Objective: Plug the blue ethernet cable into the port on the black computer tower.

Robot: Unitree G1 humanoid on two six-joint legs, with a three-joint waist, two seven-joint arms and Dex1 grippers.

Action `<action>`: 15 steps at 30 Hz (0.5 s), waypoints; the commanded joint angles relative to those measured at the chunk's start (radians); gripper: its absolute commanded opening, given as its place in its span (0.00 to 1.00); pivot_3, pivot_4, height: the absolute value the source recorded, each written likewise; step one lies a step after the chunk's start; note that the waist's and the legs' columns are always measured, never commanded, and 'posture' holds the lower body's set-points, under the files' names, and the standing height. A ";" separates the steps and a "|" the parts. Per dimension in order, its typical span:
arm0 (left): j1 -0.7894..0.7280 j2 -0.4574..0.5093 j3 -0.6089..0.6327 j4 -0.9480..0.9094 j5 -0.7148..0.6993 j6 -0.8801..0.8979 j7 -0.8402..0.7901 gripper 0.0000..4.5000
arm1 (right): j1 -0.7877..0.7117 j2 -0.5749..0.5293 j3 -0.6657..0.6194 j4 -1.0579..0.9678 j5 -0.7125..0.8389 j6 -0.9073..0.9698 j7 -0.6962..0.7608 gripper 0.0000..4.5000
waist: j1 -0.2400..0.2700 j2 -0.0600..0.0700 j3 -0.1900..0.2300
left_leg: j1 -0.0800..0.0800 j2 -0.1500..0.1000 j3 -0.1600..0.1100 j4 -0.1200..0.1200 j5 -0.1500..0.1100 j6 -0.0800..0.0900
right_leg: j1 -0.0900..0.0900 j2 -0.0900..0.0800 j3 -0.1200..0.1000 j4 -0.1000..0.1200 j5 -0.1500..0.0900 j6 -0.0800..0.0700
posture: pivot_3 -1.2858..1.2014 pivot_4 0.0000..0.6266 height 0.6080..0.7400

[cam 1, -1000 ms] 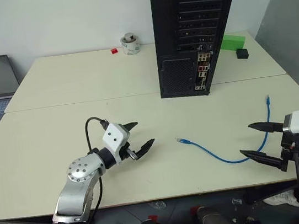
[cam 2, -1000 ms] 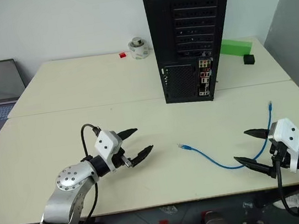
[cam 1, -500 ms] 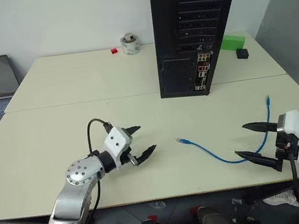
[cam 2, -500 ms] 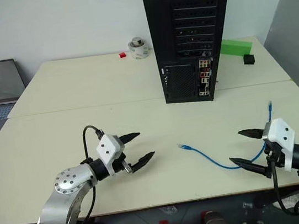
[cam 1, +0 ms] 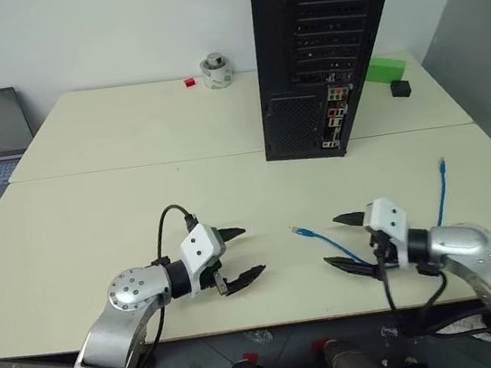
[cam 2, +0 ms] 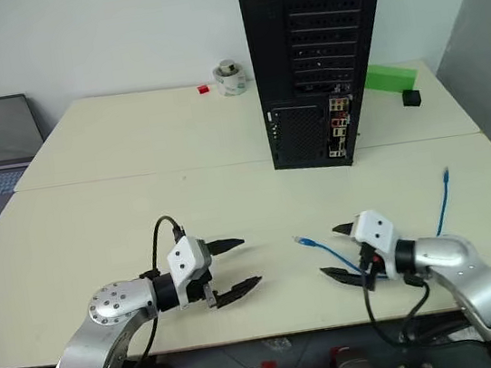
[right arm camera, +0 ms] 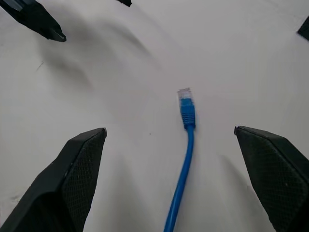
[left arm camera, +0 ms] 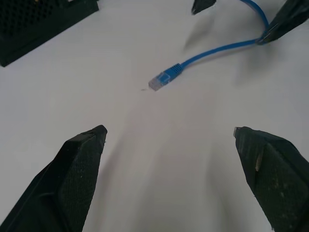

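Thin blue ethernet cable [cam 1: 327, 242] lay loose on the table before me, near plug [right arm camera: 185, 100] pointing left, unplugged, far end [cam 1: 441, 162] curling off right, black computer tower [cam 1: 322, 45] stood upright behind, port [cam 1: 337, 117] strip facing me

The cream table [cam 1: 93, 205] carries the black computer tower [cam 1: 322, 45] and the blue ethernet cable [cam 1: 327, 241].

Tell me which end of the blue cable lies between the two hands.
The plug end nearer the table's middle, between both open hands; the other end lies farther right, beyond the right hand.
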 commanded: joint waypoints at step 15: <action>-0.037 -0.035 -0.016 -0.016 -0.011 0.007 0.014 1.00 | -0.128 0.084 0.072 0.183 -0.135 -0.039 -0.021 0.54 | -0.002 0.000 0.000 | 0.000 0.000 -0.002 0.000 0.000 0.000 | 0.000 0.000 -0.001 0.000 0.001 -0.002 | 0.52 0.24 1.00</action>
